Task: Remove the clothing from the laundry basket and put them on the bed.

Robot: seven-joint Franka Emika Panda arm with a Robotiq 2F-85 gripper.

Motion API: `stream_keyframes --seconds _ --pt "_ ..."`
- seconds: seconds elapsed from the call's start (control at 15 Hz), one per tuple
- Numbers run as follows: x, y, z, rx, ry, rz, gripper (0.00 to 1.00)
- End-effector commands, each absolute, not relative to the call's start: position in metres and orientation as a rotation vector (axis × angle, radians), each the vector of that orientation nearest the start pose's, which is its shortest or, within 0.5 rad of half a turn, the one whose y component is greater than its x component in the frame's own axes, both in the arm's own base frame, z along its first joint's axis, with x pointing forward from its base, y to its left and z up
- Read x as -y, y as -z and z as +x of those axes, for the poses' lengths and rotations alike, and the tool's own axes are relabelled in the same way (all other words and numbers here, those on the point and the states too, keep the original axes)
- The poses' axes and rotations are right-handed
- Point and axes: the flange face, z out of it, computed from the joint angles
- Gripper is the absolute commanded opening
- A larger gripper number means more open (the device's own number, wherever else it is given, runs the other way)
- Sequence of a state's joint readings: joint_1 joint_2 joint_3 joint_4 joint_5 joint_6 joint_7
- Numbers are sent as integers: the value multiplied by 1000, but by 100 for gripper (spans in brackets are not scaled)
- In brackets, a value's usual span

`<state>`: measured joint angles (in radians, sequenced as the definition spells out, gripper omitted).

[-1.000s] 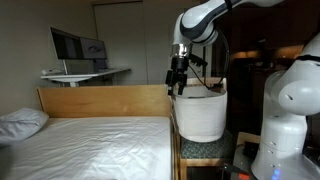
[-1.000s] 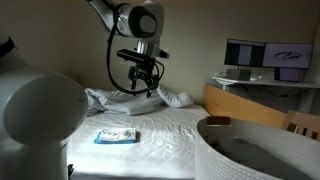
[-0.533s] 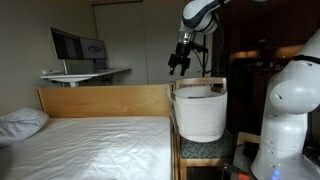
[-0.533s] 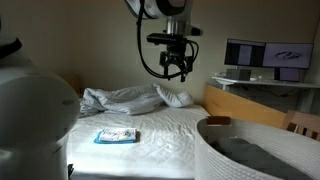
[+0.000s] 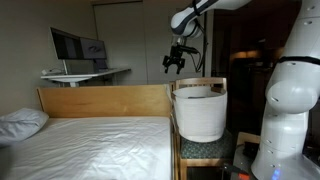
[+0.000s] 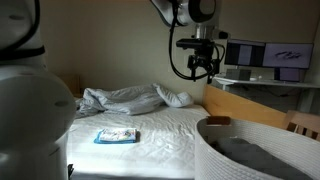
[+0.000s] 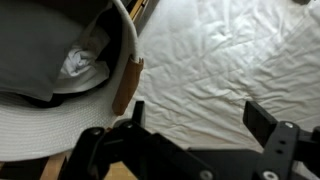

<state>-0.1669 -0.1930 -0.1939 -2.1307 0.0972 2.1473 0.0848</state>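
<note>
The white woven laundry basket [image 5: 198, 112] stands at the foot of the bed, and it also shows in an exterior view [image 6: 250, 150] and in the wrist view [image 7: 60, 140]. Grey clothing [image 7: 35, 50] and a white piece [image 7: 80, 62] lie inside it. My gripper [image 5: 175, 63] hangs high in the air beside the basket, above the wooden footboard [image 5: 105, 100]. It is open and empty, and in the wrist view [image 7: 198, 120] it is over the white bed sheet [image 7: 230, 50]. It also shows in an exterior view [image 6: 203, 68].
A pillow [image 5: 20, 122] lies at the head of the bed. Crumpled grey bedding [image 6: 125, 98] and a blue packet [image 6: 117, 136] lie on the mattress. A desk with a monitor [image 5: 78, 47] stands behind the bed. The robot's white base [image 5: 294, 163] is next to the basket.
My gripper has risen from the basket's rim and shifted sideways toward the footboard. It holds nothing throughout. The clothing has not moved.
</note>
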Motion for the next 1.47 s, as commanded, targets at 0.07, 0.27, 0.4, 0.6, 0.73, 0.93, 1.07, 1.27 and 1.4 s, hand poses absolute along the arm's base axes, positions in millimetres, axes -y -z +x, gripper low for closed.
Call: stream_keyframes --seconds 0.07,0.27,0.4,0.6,0.73,0.93,1.07,1.27,1.4 --pt "226 -485 523 -1045 271 -2879 100" --pt "262 -473 527 -1243 237 -2810 100" --pt "291 -465 523 -1361 208 -2767 100" --pt "320 -447 516 -1489 137 -2722 100" --pt "336 -432 511 -1582 67 -2688 100" --pt "352 -411 506 -1719 -47 -2627 100" --pt "357 -389 506 -1798 -151 -2581 100" --pt "361 -355 506 -1877 -301 -2529 100" --pt "359 -327 505 -1861 -469 -2488 100"
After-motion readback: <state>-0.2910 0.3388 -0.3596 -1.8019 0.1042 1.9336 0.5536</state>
